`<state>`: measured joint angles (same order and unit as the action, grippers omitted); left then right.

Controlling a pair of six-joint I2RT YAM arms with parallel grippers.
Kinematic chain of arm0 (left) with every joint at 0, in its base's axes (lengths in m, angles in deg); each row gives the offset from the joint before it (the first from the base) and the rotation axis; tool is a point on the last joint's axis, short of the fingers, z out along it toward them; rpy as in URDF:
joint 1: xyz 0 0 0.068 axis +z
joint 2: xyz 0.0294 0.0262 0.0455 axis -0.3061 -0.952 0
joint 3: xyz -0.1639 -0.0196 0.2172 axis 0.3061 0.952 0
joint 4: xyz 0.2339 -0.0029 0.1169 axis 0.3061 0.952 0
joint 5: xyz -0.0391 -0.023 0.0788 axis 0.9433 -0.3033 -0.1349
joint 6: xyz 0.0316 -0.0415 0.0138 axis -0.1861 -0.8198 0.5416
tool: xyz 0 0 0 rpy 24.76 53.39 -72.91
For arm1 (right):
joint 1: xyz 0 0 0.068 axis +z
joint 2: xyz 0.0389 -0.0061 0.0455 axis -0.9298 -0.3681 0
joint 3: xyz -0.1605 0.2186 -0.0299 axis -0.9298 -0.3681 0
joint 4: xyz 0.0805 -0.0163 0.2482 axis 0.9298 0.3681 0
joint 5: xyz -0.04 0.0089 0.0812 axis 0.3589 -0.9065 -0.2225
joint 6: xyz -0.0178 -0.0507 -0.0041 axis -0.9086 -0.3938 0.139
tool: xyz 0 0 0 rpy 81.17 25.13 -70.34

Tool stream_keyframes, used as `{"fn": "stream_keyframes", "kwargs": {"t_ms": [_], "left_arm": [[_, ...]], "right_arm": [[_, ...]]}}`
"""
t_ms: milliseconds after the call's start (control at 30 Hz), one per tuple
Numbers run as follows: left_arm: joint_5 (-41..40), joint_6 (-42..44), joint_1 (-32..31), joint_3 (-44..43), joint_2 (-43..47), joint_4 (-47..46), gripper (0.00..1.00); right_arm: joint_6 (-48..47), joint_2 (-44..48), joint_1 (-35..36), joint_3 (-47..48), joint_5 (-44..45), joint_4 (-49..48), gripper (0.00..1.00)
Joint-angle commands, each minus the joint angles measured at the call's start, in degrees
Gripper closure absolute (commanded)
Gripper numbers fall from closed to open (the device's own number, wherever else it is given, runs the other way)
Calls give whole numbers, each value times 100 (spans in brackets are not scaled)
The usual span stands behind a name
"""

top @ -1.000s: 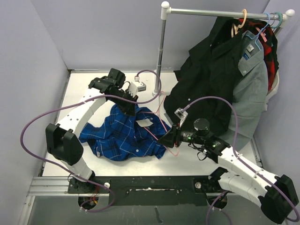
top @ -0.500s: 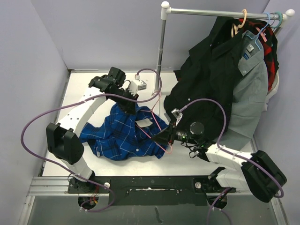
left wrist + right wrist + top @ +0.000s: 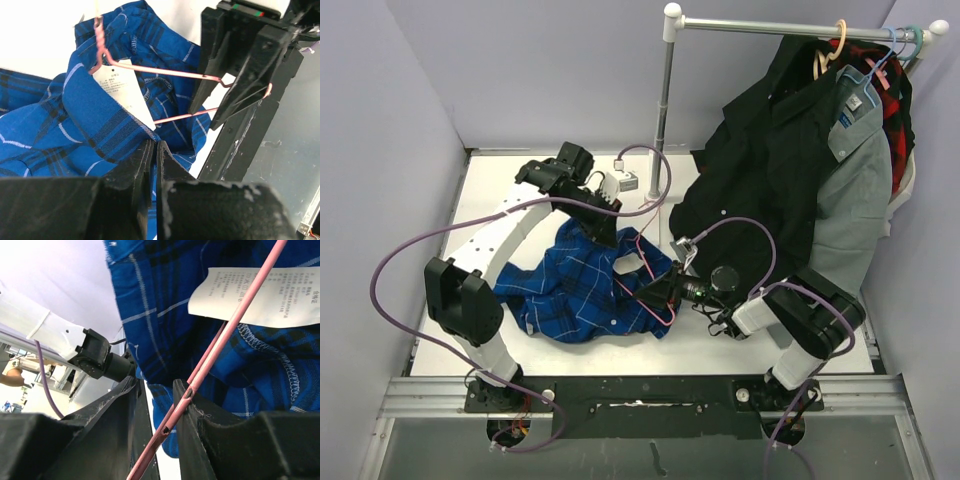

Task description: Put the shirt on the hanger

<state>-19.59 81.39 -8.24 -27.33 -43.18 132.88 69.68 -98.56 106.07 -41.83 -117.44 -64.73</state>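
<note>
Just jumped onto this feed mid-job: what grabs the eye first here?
The royal-blue plaid shirt lies heaped at the centre of the top view, a fold of it pinched by the left hand. Beside it, the right hand clamps one end of the thin pink hanger, whose wire crosses the shirt's white label. At the right, dark and grey garments hang from a rack.

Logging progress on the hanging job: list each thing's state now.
shirt: crumpled on the table, one part lifted
hanger: held up, crossing the shirt's neck label
left hand: shut on the shirt
right hand: shut on the hanger
grey shirt: hanging on the rail
</note>
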Motion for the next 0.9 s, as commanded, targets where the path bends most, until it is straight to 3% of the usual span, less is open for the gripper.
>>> {"fn": "stream_keyframes", "kwargs": {"t_ms": [0,367,533,600,633,667,767,867], "left_arm": [[401,-95,-127,-182,-69,4,100],[299,-68,-521,274,-259,-98,100],[433,-90,-520,81,-361,-81,90],[501,-42,-569,-56,-407,78,51],[481,56,-614,-116,-409,192,15],[426,196,-633,-154,-360,273,4],[178,615,-342,-210,-14,131,2],[1161,979,732,-528,117,-61,2]], "right_arm": [[-241,-312,54,417,28,-944,100],[-381,-1254,-114,967,-363,-958,100],[-565,-1422,-200,931,-465,-943,100],[-568,-1490,-248,956,-557,-944,100],[-561,-1532,-277,965,-584,-945,100],[-562,-1553,-320,966,-611,-948,100],[-585,-1620,-385,966,-682,-941,100],[-656,-1684,-401,958,-752,-949,100]]}}
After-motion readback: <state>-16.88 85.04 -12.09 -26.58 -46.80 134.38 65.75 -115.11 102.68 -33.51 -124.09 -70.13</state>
